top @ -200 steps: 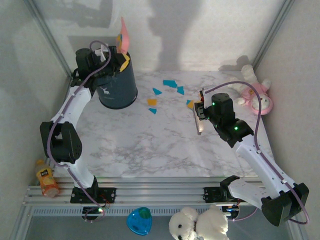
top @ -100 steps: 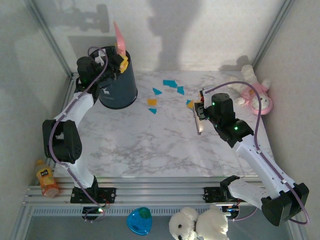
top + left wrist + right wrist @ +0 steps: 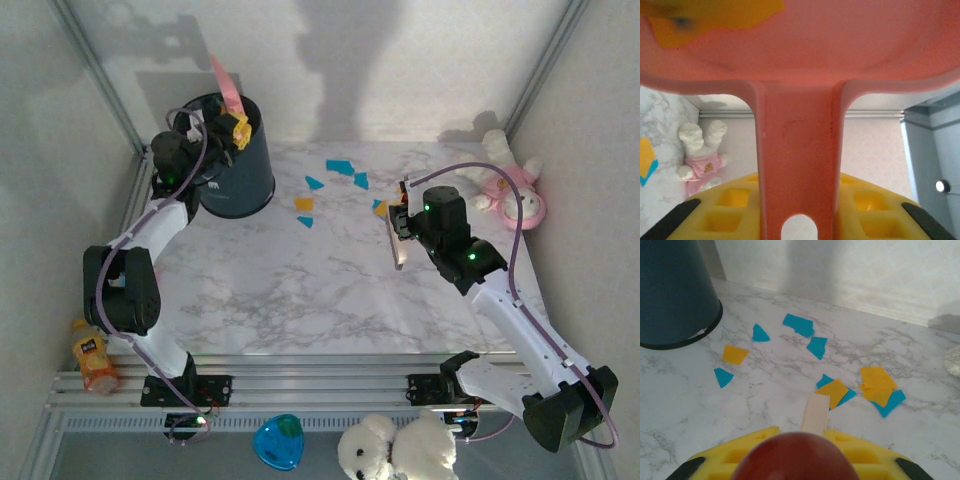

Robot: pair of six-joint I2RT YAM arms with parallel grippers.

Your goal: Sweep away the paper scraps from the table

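Note:
My left gripper (image 3: 236, 126) is shut on the handle (image 3: 797, 165) of the pink dustpan (image 3: 224, 78), held tilted above the dark blue bin (image 3: 236, 172) at the table's back left. An orange scrap (image 3: 715, 20) lies in the pan. My right gripper (image 3: 401, 222) is shut on a brush (image 3: 397, 247) with a pale wooden part (image 3: 816, 412), raised over the white marble table (image 3: 300, 290). The paper scraps lie ahead of it: teal ones (image 3: 799, 325) (image 3: 340, 167) and orange ones (image 3: 878, 380) (image 3: 304, 203), with several close to the brush tip (image 3: 834, 391).
A pink plush toy (image 3: 512, 190) lies at the table's back right corner, also in the left wrist view (image 3: 700, 157). Off the front rail sit a white plush (image 3: 395, 450), a blue object (image 3: 278, 442) and an orange bottle (image 3: 92, 360). Walls enclose three sides.
My left arm has tilted the dustpan over the bin. The right arm and the scraps on the table have not moved.

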